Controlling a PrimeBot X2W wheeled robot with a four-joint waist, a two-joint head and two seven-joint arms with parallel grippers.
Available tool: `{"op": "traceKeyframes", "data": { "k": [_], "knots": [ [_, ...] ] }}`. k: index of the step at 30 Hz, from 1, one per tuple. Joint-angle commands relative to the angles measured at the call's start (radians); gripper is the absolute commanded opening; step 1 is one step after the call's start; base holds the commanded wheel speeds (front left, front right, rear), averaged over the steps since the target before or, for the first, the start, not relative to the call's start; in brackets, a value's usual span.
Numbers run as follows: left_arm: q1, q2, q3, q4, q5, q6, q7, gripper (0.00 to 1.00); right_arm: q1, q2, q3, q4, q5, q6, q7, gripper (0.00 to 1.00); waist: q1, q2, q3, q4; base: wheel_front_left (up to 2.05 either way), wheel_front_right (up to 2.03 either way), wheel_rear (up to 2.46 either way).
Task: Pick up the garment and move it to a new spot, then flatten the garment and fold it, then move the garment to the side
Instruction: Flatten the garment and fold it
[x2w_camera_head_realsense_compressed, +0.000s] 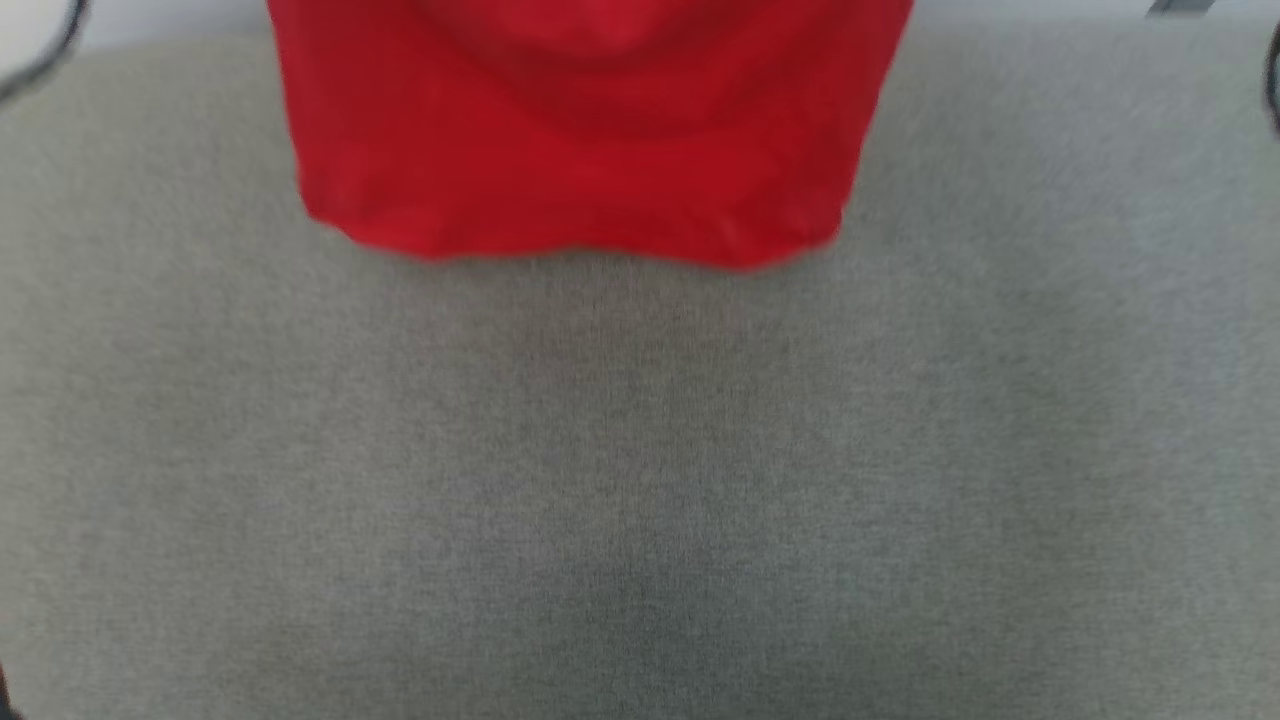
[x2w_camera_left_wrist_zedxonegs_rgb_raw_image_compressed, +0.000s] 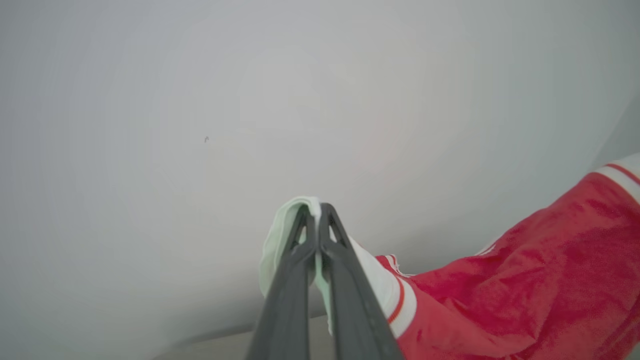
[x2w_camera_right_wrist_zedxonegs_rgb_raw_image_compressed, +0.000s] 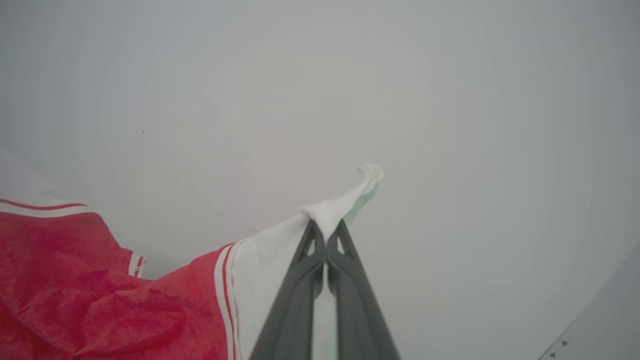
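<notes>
The left end effector is clenched on a white sleeve end of the garment, fingers pressed together with cloth bunched around the tips. The right end effector is likewise clamped on the other white sleeve end, and red cloth with stripe trim sags away to its left. In the head view the red body hangs at top centre above the grey fabric worktop; the blur hides whether the hem touches it.
</notes>
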Motion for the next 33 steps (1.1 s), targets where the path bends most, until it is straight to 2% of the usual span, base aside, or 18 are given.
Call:
{"op": "traceKeyframes", "data": {
  "k": [1, 8, 11, 16, 19, 23, 24, 26, 30, 33],
  "knots": [
    [-0.037, -0.008, 0.005, 0.02, 0.016, -0.012, -0.036, 0.0, -0.037, -0.005, 0.009, 0.02, -0.014, 0.0, -0.049, 0.0, 0.0, 0.0, 0.075, 0.003, 0.0, 0.0, 0.0],
    [-0.194, -0.047, 0.008, 0.135, 0.115, -0.048, -0.315, 0.0, -0.188, -0.022, 0.057, 0.163, -0.125, 0.0, -0.367, 0.0, 0.0, 0.0, 0.18, 0.013, 0.0, 0.0, 0.0],
    [-0.241, -0.062, 0.019, 0.18, 0.142, -0.045, -0.458, 0.0, -0.241, -0.028, 0.071, 0.217, -0.198, 0.0, -0.502, 0.0, 0.0, 0.0, 0.211, 0.025, 0.0, 0.0, 0.0],
    [-0.233, -0.083, 0.013, 0.252, 0.158, -0.092, -0.602, 0.0, -0.267, -0.023, 0.097, 0.279, -0.276, 0.0, -0.558, 0.0, 0.0, 0.0, 0.236, 0.041, 0.0, 0.0, 0.0],
    [-0.197, -0.093, 0.006, 0.318, 0.145, -0.131, -0.644, 0.0, -0.245, -0.016, 0.13, 0.324, -0.267, 0.0, -0.567, 0.0, 0.0, 0.0, 0.236, 0.053, 0.0, 0.0, 0.0],
    [-0.122, -0.106, -0.021, 0.386, 0.134, -0.171, -0.663, 0.0, -0.186, -0.015, 0.206, 0.362, -0.201, 0.0, -0.57, 0.0, 0.0, 0.0, 0.221, 0.065, 0.0, 0.0, 0.0],
    [-0.076, -0.111, -0.031, 0.413, 0.107, -0.183, -0.64, 0.0, -0.139, -0.011, 0.245, 0.367, -0.123, 0.0, -0.558, 0.0, 0.0, 0.0, 0.207, 0.072, 0.0, 0.0, 0.0],
    [-0.034, -0.111, -0.042, 0.432, 0.084, -0.188, -0.609, 0.0, -0.09, -0.026, 0.296, 0.351, -0.053, 0.0, -0.529, 0.0, 0.0, 0.0, 0.191, 0.076, 0.0, 0.0, 0.0],
    [0.078, -0.117, -0.083, 0.42, 0.033, -0.195, -0.508, 0.0, 0.035, -0.08, 0.388, 0.265, 0.106, 0.0, -0.455, 0.0, 0.0, 0.0, 0.149, 0.083, 0.0, 0.0, 0.0],
    [0.169, -0.089, -0.112, 0.37, -0.021, -0.194, -0.429, 0.0, 0.14, -0.139, 0.444, 0.166, 0.209, 0.0, -0.391, 0.0, 0.0, 0.0, 0.117, 0.085, 0.0, 0.0, 0.0]
  ]
}}
